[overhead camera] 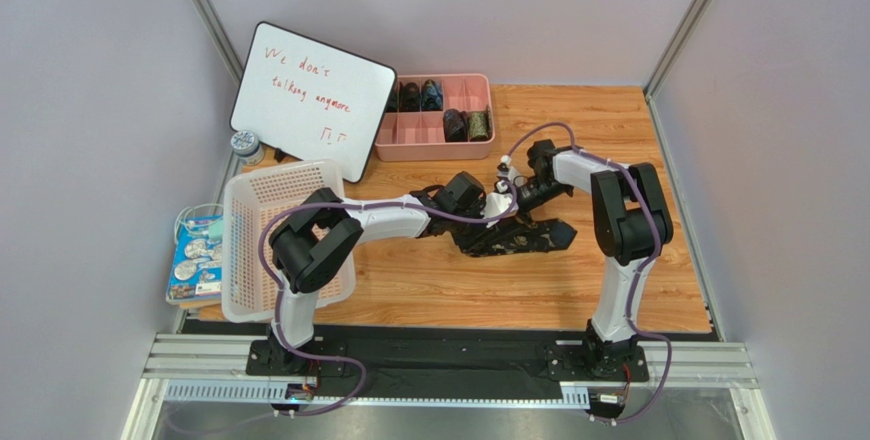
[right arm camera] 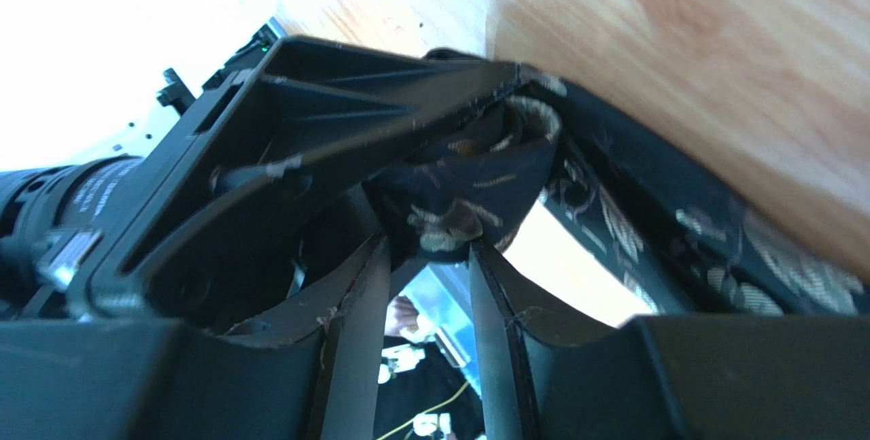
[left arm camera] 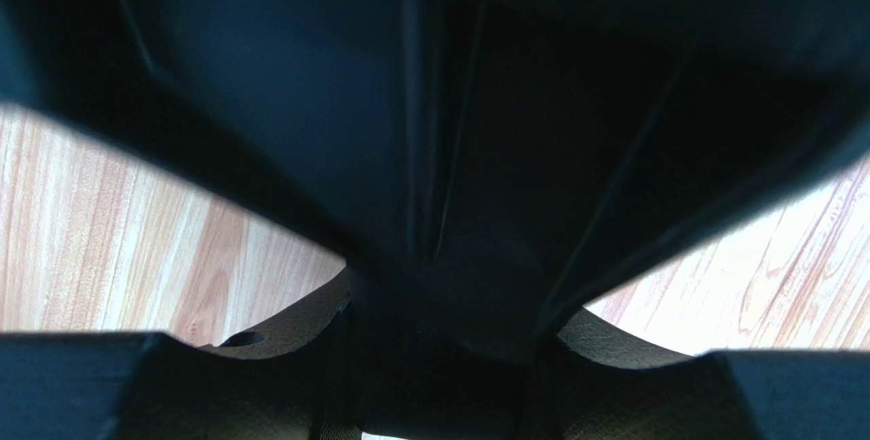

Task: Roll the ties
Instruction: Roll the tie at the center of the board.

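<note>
A dark tie with a gold pattern lies bunched on the wooden table at the centre. My left gripper and right gripper meet over its left end. In the left wrist view the black body of my right gripper fills much of the frame, in front of the jaws of my left gripper; the fingertips are hidden. In the right wrist view my right gripper is closing on a fold of the patterned tie at its tips. Several rolled ties sit in the pink tray.
A whiteboard leans at the back left. A white mesh basket stands at the left under the left arm. A blue packet and a small tin lie by the left wall.
</note>
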